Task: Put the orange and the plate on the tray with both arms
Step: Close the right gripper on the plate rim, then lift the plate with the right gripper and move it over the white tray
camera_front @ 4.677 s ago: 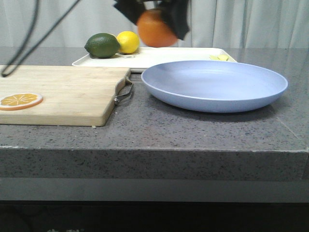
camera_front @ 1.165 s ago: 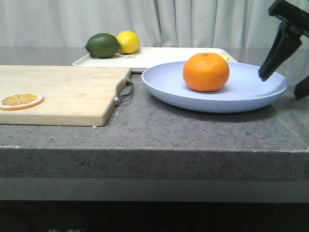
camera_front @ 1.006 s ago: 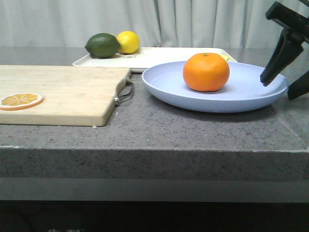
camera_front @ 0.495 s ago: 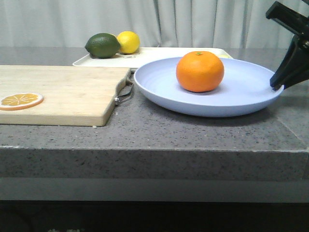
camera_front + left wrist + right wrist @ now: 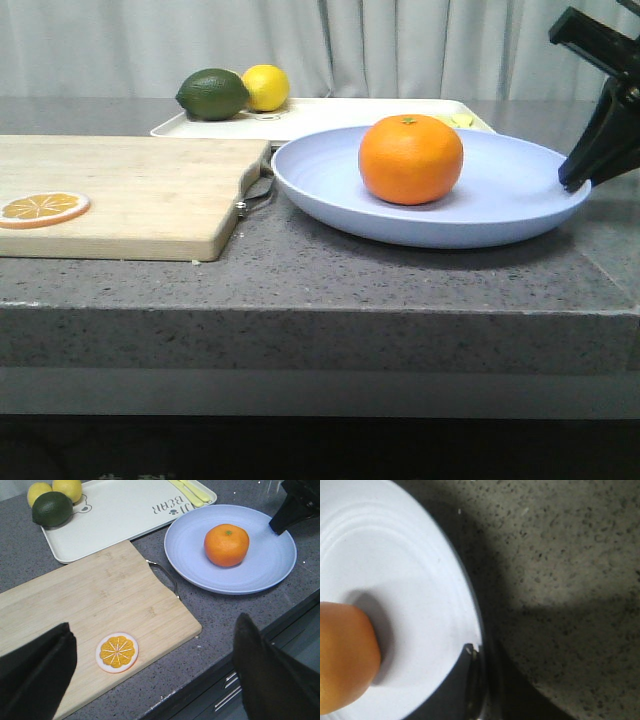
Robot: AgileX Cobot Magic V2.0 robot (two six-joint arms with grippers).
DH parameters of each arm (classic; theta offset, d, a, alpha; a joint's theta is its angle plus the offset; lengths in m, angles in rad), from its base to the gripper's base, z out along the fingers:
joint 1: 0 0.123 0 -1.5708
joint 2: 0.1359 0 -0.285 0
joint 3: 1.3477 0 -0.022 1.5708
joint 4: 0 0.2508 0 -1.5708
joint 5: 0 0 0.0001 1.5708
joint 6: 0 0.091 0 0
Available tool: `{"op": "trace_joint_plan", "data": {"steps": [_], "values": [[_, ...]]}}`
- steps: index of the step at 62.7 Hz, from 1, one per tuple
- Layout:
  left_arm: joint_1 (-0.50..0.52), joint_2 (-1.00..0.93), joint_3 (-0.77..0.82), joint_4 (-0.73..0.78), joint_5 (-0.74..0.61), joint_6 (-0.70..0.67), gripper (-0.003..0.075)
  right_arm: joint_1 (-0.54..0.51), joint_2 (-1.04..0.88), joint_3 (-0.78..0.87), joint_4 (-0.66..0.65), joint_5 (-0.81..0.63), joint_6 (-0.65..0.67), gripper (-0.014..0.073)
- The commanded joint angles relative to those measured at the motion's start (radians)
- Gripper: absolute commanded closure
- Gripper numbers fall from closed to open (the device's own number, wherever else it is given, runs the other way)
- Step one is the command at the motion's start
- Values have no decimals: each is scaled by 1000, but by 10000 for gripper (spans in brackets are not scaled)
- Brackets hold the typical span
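Your right hand (image 5: 578, 183) was closed on the right rim of the plate (image 5: 500, 190), the orange (image 5: 411, 159) resting on it. The tray (image 5: 330, 115) lay just behind, farther from you. Your left hand (image 5: 150, 675) hung wide open, empty, above the tabletop (image 5: 300, 275).

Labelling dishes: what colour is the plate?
Pale lavender-blue plate, clearest in the left wrist view.

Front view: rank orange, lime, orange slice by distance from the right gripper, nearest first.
From the right gripper, clamped on the plate's right rim:
1. orange, sitting on the plate, just to the gripper's left.
2. lime, on the tray's far left corner.
3. orange slice, at the cutting board's left end.
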Motion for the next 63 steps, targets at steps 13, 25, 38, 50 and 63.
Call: {"op": "trace_joint_plan", "data": {"steps": [13,25,38,50,63], "values": [[3,1,-26,0,-75,-13,109,-6,-34,-32,40,-9,-11,664],[3,1,-26,0,-75,-13,109,-6,-34,-74,55,57,-4,664],[3,1,-26,0,-75,-13,109,-6,-33,-171,56,75,85,664],[3,1,-26,0,-75,-13,109,-6,18,-288,81,82,148,664],[3,1,-26,0,-77,-13,109,6,157,-469,93,141,180,664]]}}
